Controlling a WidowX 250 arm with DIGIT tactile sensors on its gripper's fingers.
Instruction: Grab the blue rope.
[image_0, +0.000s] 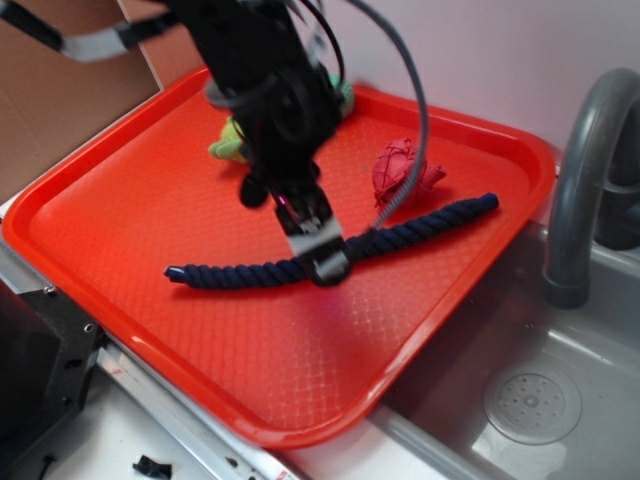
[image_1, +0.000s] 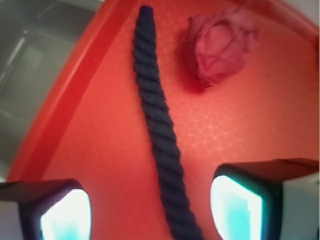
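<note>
On the red tray (image_0: 120, 200) in the exterior view, the blue rope (image_0: 240, 273) lies stretched across the middle, and my gripper (image_0: 322, 255) sits right over its midpoint. In the wrist view the fingers (image_1: 65, 215) stand wide apart, rope (image_1: 157, 125) running between them, red knotted ball (image_1: 220, 47) off beside it. Looks soft, floppy and light, so I'd pinch mid-length.

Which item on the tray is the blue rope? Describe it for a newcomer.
Find the red tray beside the sink. The blue rope lies across its middle, under the gripper. It's long, navy and twisted, unlike the round red knotted ball.
</note>
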